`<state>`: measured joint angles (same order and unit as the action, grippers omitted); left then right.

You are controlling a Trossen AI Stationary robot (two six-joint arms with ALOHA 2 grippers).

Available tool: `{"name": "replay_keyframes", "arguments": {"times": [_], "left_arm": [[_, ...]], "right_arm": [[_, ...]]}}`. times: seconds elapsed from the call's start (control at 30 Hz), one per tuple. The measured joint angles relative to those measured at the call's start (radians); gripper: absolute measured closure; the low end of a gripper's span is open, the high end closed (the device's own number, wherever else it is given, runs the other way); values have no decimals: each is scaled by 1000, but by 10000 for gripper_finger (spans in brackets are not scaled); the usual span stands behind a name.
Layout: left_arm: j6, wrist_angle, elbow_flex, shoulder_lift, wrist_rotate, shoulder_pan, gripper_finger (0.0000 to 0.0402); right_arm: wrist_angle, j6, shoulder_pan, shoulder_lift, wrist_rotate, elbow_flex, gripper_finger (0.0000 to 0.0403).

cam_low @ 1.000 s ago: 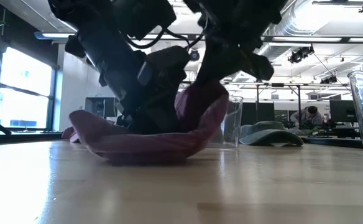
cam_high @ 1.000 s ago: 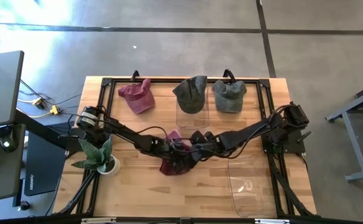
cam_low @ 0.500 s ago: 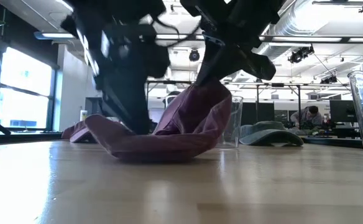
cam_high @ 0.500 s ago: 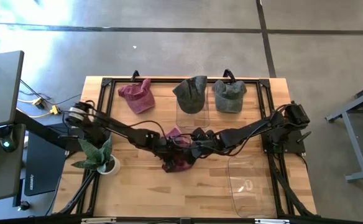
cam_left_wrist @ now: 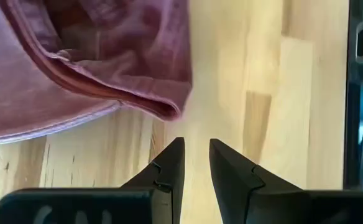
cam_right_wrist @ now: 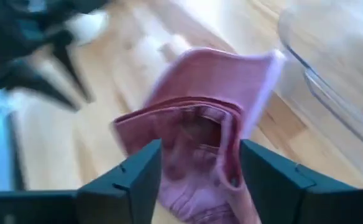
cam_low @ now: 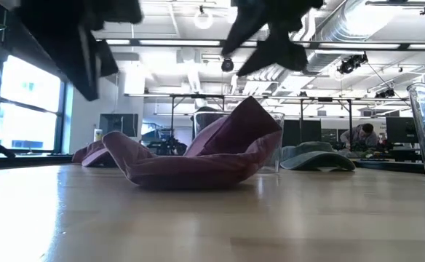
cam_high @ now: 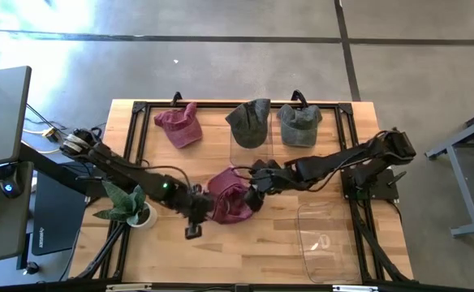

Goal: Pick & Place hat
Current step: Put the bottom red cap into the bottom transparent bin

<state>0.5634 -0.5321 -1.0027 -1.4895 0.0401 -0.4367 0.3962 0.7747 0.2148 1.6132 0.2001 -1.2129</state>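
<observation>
A maroon hat (cam_high: 230,203) lies crumpled on the wooden table (cam_high: 261,251) near its middle. Its underside rests on the boards and one flap (cam_low: 250,113) sticks up. My right gripper (cam_right_wrist: 200,149) hangs open above the hat's right side (cam_high: 252,193), and its fingers are clear of the cloth in the low view (cam_low: 271,33). My left gripper (cam_left_wrist: 195,146) hangs above the table by the hat's near left edge (cam_high: 198,217). Its fingers stand a narrow gap apart with only bare wood between them.
Along the far edge lie a second maroon hat (cam_high: 178,126), a dark grey hat (cam_high: 249,122) on a clear container, and a grey-green hat (cam_high: 299,126). A clear tub (cam_high: 326,235) stands near right. A potted plant (cam_high: 131,207) is at the left.
My right gripper has opened, let go of the maroon hat and risen. My left gripper has drawn back out of the hat toward the table's near left. The hat has stayed on the table and slumped, with one flap still standing.
</observation>
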Motion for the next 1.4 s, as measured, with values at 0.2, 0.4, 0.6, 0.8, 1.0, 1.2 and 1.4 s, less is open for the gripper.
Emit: {"name": "replay_keyframes", "arguments": {"times": [0.2,0.4,0.6,0.8,1.0,1.2,1.4], "left_arm": [[147,12,0,-1,54,-57,331],[424,4,-1,50,14,-58,331],[460,-22,-3,121,41,-90,331],[386,-145,0,162,56,-94,331],[323,-241,0,169,48,-94,331],[296,-295,0,169,25,-120,331],[297,-296,0,169,61,-178,331]], "right_arm": [[-11,-488,41,-51,-305,0,179],[-10,-924,143,-7,-376,0,189],[-87,-1001,188,125,-182,0,191],[-86,-986,187,226,-80,0,195],[-89,-1060,176,311,-37,0,205],[-131,-1059,180,359,149,0,221],[-133,-1063,157,363,134,0,253]]}}
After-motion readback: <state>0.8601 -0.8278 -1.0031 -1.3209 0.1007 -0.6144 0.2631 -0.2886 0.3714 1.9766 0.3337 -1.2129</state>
